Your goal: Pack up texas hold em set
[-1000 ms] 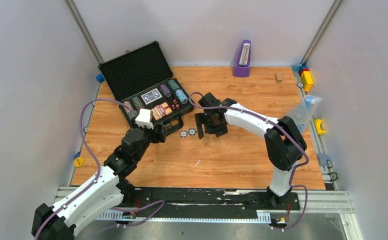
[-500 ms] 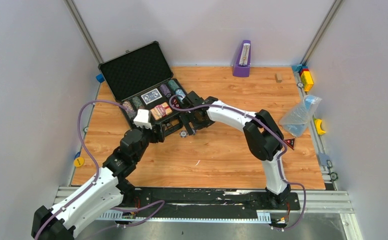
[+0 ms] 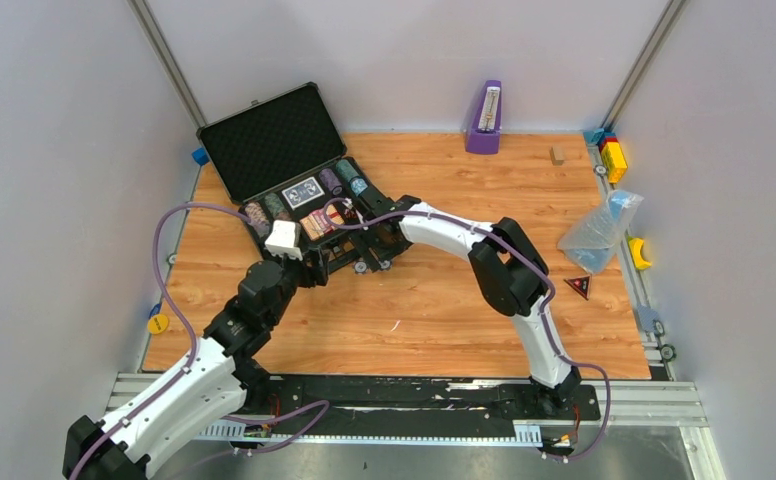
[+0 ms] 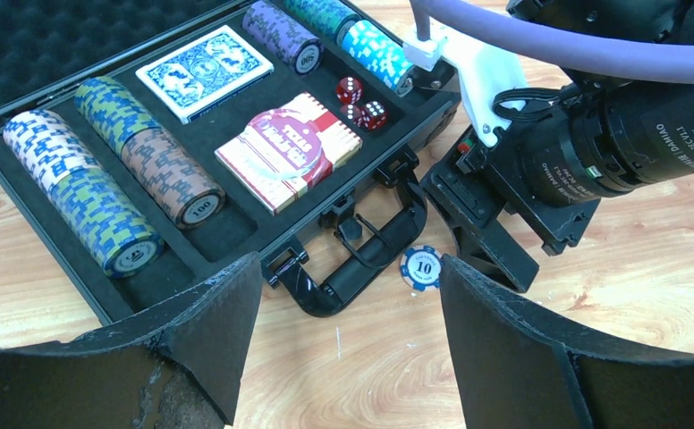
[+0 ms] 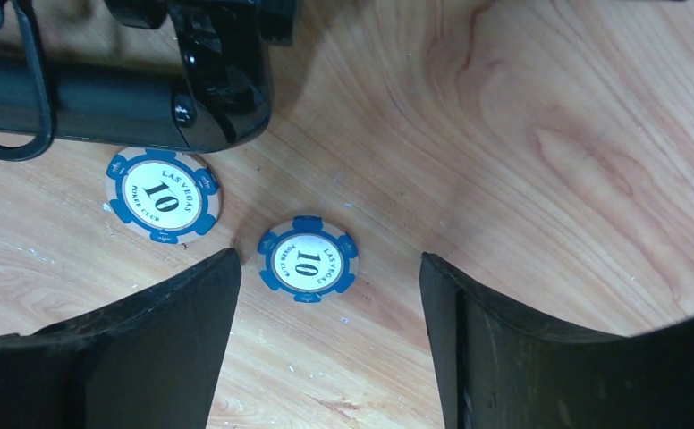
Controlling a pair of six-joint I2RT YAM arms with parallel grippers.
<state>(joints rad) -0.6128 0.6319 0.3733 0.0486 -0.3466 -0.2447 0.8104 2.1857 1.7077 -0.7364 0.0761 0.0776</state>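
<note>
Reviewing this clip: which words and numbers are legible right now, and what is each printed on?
"LAS VEGAS POKER CLUB", "10": left loose chip
"LAS VEGAS POKER CLUB", "10": middle loose chip
"100": brown chip roll, end face
"TEXAS": red card deck; remaining print unreadable
Too blurred: the label on the right arm's motor

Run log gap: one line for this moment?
right claw: open over loose chip | left claw: open over handle | case: open

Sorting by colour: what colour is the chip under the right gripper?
Round poker chip: blue-striped rim, white centre; right wrist view.
</note>
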